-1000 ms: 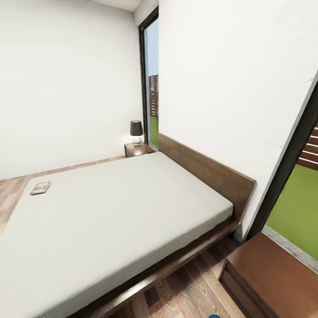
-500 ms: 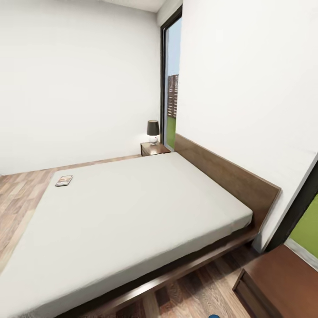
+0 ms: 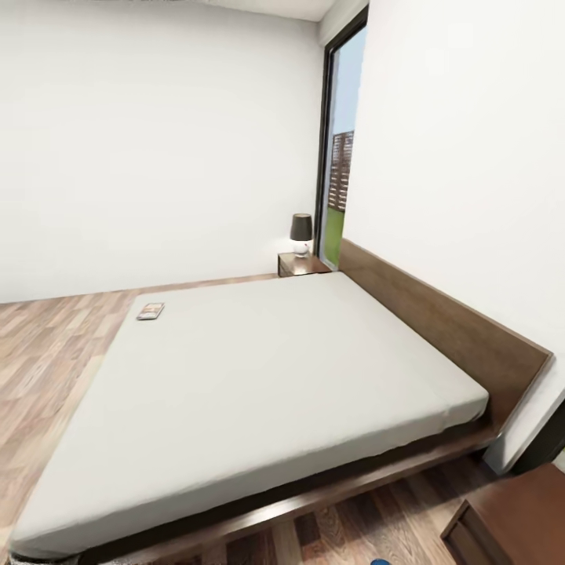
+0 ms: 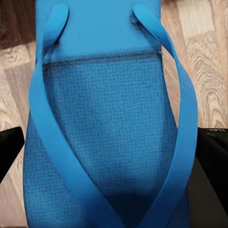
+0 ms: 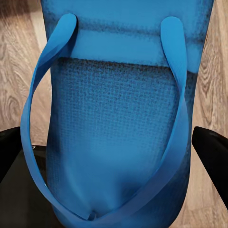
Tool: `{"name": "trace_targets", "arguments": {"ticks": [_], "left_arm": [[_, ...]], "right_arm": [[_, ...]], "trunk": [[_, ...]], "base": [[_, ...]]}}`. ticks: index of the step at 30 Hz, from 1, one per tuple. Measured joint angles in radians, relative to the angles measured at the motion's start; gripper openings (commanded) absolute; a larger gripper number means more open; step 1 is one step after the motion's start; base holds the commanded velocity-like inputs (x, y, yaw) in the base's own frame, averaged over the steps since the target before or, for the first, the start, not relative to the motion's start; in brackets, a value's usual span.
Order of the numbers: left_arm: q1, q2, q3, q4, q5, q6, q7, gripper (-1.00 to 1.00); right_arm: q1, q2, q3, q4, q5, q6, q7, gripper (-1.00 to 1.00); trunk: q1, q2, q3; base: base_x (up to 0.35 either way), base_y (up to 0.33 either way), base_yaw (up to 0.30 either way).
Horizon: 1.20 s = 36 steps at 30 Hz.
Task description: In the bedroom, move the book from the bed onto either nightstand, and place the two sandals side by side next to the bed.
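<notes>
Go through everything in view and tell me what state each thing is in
book: lying flat on the bed, near its far corner
left sandal: between the left gripper's fingers, above the floor
right sandal: between the right gripper's fingers
lamp: upright on the far nightstand

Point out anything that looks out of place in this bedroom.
A small book lies alone near the far corner of the bare white bed, away from the nightstand. Nothing looks spilled or damaged.

Blue sandals, white bed

Each sandal [image 4: 111, 137] [image 5: 118, 128] is bright blue (with a bumpy weave); the bed [image 3: 259, 377] is white with brown wood.
</notes>
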Motion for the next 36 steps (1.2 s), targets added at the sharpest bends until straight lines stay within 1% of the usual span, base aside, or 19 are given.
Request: {"name": "trace_targets", "arguments": {"ticks": [36], "left_arm": [[0.000,0.000,0.000,-0.001,-0.001,0.000,0.000,-1.00]], "right_arm": [[0.000,0.000,0.000,0.001,0.000,0.000,0.000,-1.00]], "trunk": [[0.000,0.000,0.000]], "base": [[0.000,0.000,0.256]]}}
